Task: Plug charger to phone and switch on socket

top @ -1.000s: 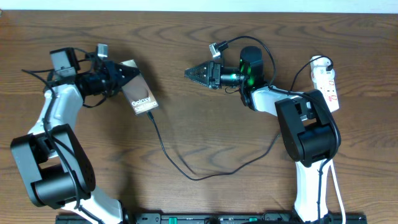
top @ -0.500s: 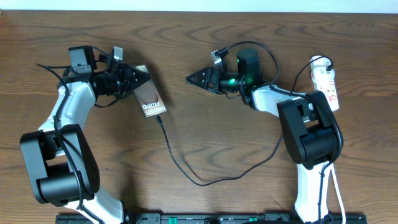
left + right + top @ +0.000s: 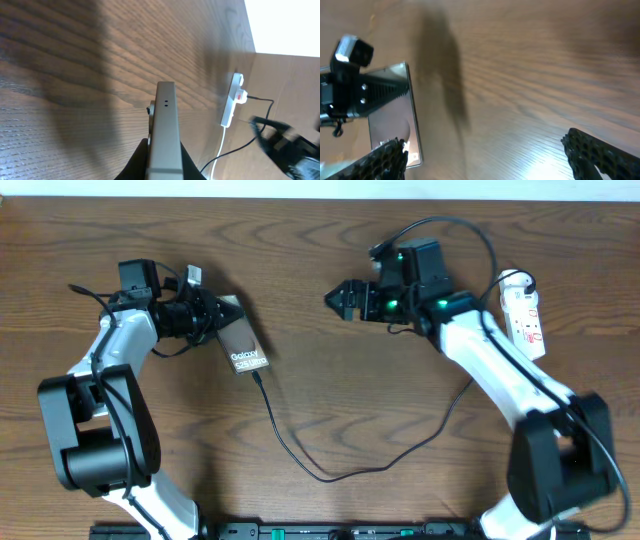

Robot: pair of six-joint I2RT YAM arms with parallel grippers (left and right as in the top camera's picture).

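The left gripper [image 3: 226, 311], clamped tight on the phone [image 3: 245, 345], has carried it a little to the right. The charger [image 3: 320, 470] cable meets the phone's lower end. The right gripper [image 3: 338, 298], wide open and empty, has drawn back toward the socket [image 3: 527, 315].

There is one table [image 3: 320, 230], one phone [image 3: 247, 348], one charger [image 3: 300, 463] and one socket [image 3: 527, 315], and the socket has one white cord [image 3: 220, 147]. There are two arms, the left arm [image 3: 100, 365] and the right arm [image 3: 495, 365], and each ends in one gripper, which makes two grippers: the left gripper [image 3: 226, 313] and the right gripper [image 3: 333, 298]. Each gripper has two fingers [image 3: 590, 147], four in all; the right wrist view shows both of its own, and the left wrist view counts again one phone, one socket and one cord.
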